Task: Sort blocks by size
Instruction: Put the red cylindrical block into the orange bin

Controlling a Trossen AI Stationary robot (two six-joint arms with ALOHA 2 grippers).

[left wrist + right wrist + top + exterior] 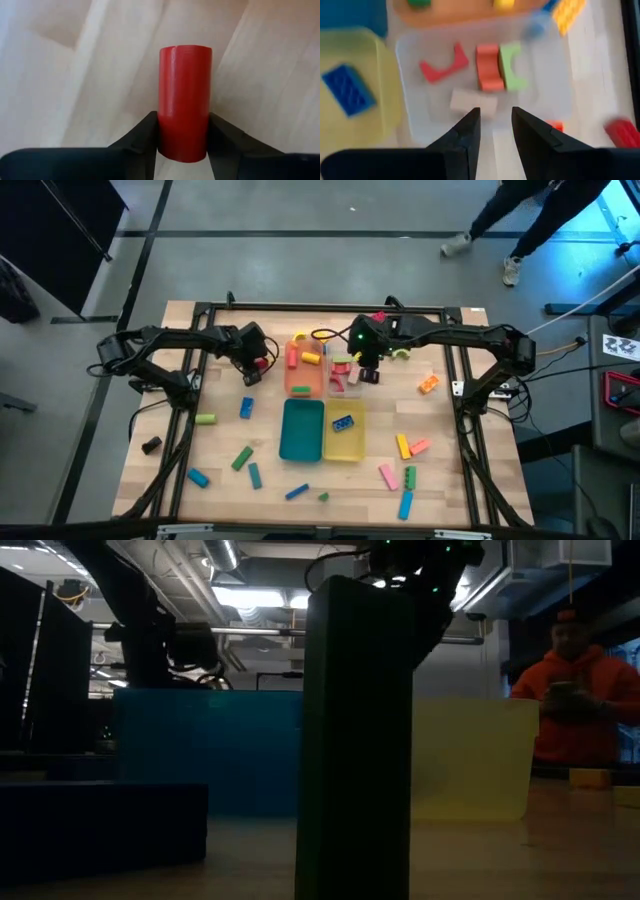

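High view: the blocks are seen scattered over the table (470,480), with a few already lying in the four trays at its centre: orange tray (303,370), clear tray (345,375), teal tray (301,430) and yellow tray (344,435), the last holding a blue brick (343,423). The left gripper (258,365) is placed just left of the orange tray; the right gripper (366,370) hangs over the clear tray.

Low view: the teal and yellow trays are shown behind a dark upright shape close to the lens; a person in orange (580,705) stands beyond the table.

Left wrist view: a red cylinder block (184,102) is clamped at its lower end between the closed fingers (145,137). It is judged rigid, light and smooth-sided, so a grip across the middle would resist slipping better.

Right wrist view: the right gripper (495,130) is held narrowly parted and empty above the clear tray, where red, green and pale pieces lie.
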